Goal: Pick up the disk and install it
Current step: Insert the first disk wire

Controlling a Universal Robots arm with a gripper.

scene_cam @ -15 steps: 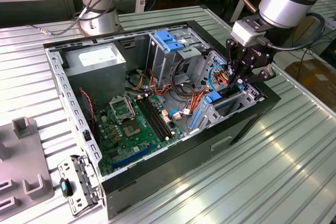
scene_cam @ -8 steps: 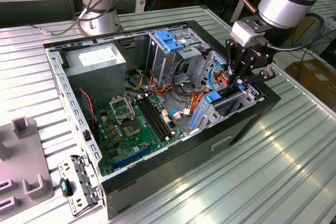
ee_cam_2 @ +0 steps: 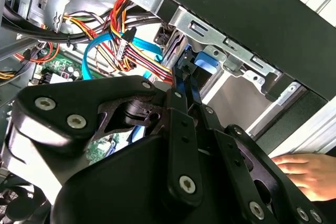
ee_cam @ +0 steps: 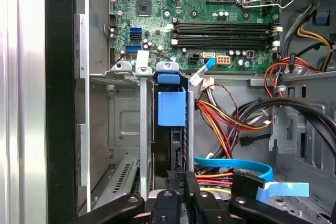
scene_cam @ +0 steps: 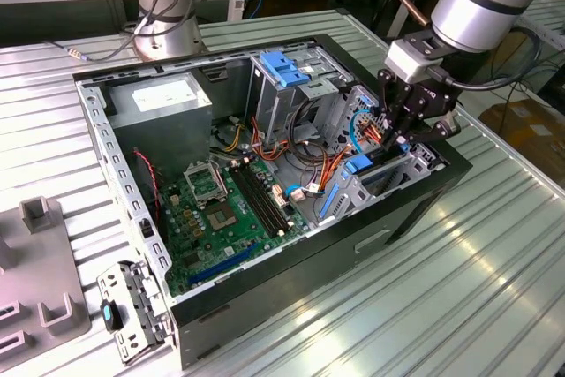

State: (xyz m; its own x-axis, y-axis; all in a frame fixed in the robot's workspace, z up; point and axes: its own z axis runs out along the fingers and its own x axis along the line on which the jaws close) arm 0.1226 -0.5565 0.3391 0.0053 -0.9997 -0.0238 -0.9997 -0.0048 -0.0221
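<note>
The disk stands on edge in the metal drive bay at the corner of the open computer case on the exterior view's right. Its blue carrier tab points toward the motherboard, and its blue frame shows past the fingertips. My gripper hangs over the bay's outer end, shut on the disk's rear edge. In both wrist views the black fingers lie close together along the drive's edge. The disk's flat faces are hidden by the bay's walls.
Red, orange and blue cables crowd the space beside the bay. A silver cage with a blue handle and a grey box with a white sticker sit deeper in the case beside the motherboard. A person's hand rests outside the case wall.
</note>
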